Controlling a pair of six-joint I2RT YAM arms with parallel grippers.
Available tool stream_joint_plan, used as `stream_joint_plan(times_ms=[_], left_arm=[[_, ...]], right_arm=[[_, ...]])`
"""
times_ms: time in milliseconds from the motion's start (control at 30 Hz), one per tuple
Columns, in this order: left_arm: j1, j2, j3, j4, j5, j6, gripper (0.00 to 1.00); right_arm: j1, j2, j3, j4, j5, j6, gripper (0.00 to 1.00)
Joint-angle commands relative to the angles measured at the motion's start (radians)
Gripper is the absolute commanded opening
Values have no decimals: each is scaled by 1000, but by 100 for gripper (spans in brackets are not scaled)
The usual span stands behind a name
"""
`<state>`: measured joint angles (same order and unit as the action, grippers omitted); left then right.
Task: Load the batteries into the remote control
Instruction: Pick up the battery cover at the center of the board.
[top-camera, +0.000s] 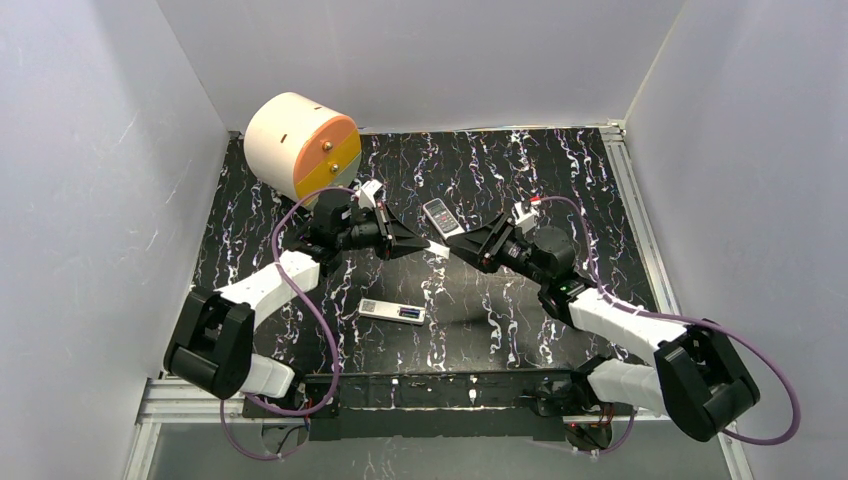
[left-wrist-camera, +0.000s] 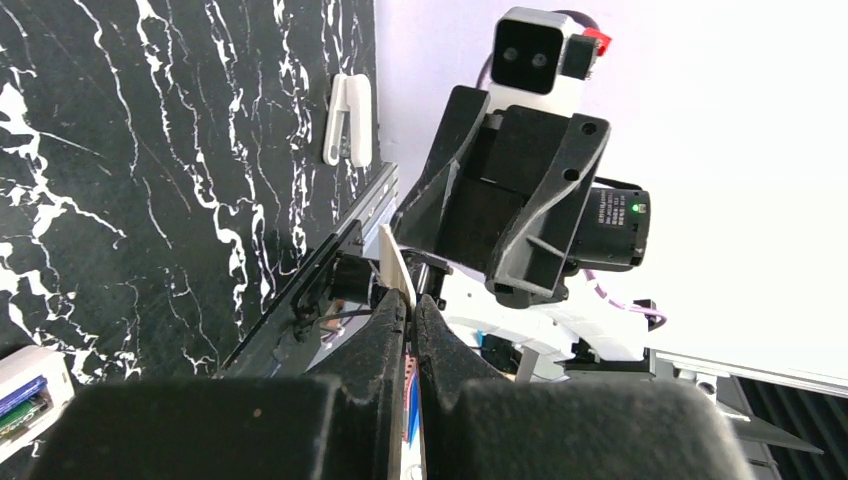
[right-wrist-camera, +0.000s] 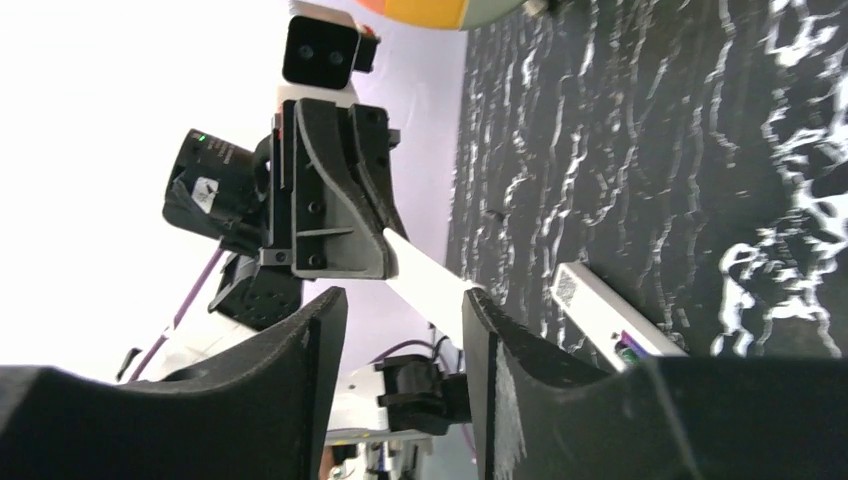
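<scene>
Labels show on the motor (left-wrist-camera: 612, 222) — print too small to read.

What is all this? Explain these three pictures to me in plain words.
Two robot arms stand at a table's near edge. One picture looks down from above; the others come from a camera on each wrist. On the black marbled table lie a grey remote, a white remote with batteries showing in its open end, and a cream-and-orange drum. The left gripper is shut on a thin white plate. The right gripper is open at the plate's free end.
</scene>
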<state>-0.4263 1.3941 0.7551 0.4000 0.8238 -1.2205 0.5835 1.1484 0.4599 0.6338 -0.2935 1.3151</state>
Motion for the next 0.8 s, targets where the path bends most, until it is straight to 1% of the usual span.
stream_joint_plan(times_ms=[0, 100, 133, 200, 300, 367, 467, 667, 767], left_arm=[[5, -59, 18, 56, 27, -61, 0], [5, -63, 12, 65, 22, -68, 0], [5, -63, 9, 66, 20, -70, 0], [6, -63, 4, 74, 19, -77, 0], [6, -66, 0, 83, 15, -83, 0], [5, -67, 0, 84, 14, -85, 0], [6, -69, 0, 89, 15, -93, 0], [6, -72, -4, 106, 21, -111, 0], [5, -73, -8, 114, 23, -119, 0]], right_arm=[[8, 15, 50, 144, -96, 66, 52], [7, -8, 56, 89, -92, 43, 52], [7, -19, 66, 42, -80, 22, 55], [9, -43, 75, -30, -56, -15, 63], [9, -67, 76, -105, -13, -50, 66], [9, -74, 70, -116, 6, -55, 66], [9, -59, 71, -84, -11, -49, 61], [11, -7, 78, 57, -63, -1, 45], [13, 16, 94, 90, -84, 17, 41]])
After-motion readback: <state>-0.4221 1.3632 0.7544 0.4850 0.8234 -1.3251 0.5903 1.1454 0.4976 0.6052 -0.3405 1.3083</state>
